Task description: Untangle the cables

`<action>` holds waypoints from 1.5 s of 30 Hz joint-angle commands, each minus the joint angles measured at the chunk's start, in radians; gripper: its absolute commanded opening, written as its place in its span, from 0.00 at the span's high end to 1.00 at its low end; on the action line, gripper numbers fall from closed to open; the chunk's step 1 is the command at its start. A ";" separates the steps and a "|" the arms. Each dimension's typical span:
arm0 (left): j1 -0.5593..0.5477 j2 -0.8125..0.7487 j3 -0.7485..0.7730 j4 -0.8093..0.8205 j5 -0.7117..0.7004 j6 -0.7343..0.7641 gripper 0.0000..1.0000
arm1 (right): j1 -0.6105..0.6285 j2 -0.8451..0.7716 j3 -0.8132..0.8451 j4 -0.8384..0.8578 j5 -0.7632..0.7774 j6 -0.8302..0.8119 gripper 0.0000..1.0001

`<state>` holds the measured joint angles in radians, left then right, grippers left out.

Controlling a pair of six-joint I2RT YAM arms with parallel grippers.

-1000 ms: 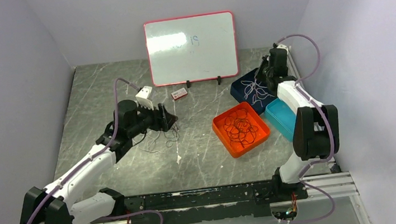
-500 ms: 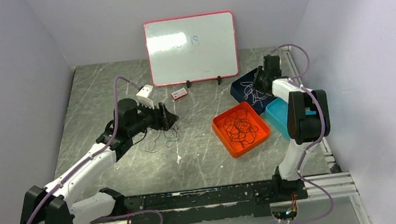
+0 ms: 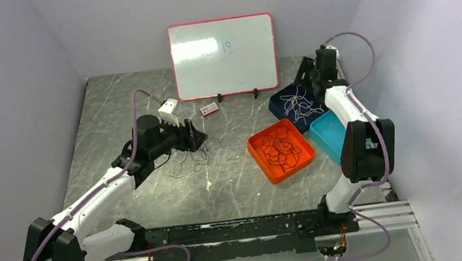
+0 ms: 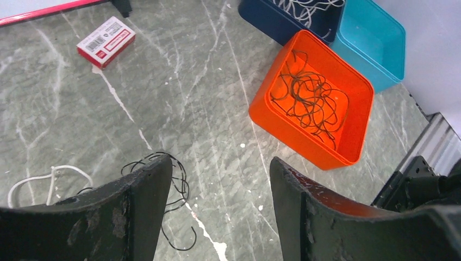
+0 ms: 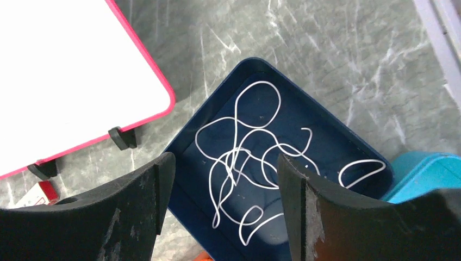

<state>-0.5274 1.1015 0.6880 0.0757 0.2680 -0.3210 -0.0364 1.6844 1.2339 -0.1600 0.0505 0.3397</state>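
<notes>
The black cables (image 4: 176, 185) lay loose on the table (image 4: 206, 81), left of middle, just beneath the left gripper (image 4: 220, 168), its jaws wide and empty. The white cables (image 5: 247, 157) sat in the navy tray (image 5: 299, 111), far right, under the right gripper (image 5: 224, 162), jaws wide, holding nothing.

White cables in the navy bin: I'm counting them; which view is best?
Right wrist: white cables fill the frame inside the navy bin. Top external shows them tiny; left wrist, only a cropped edge.
</notes>
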 commanded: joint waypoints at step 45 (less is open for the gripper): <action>0.133 -0.494 -0.061 -0.513 -0.495 -0.220 0.30 | 0.878 0.557 0.581 -0.214 -0.227 -0.053 0.55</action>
<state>-0.4000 0.6243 0.5755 -0.3912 -0.2211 -0.5686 0.8391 2.1994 1.7668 -0.3588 -0.1837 0.2771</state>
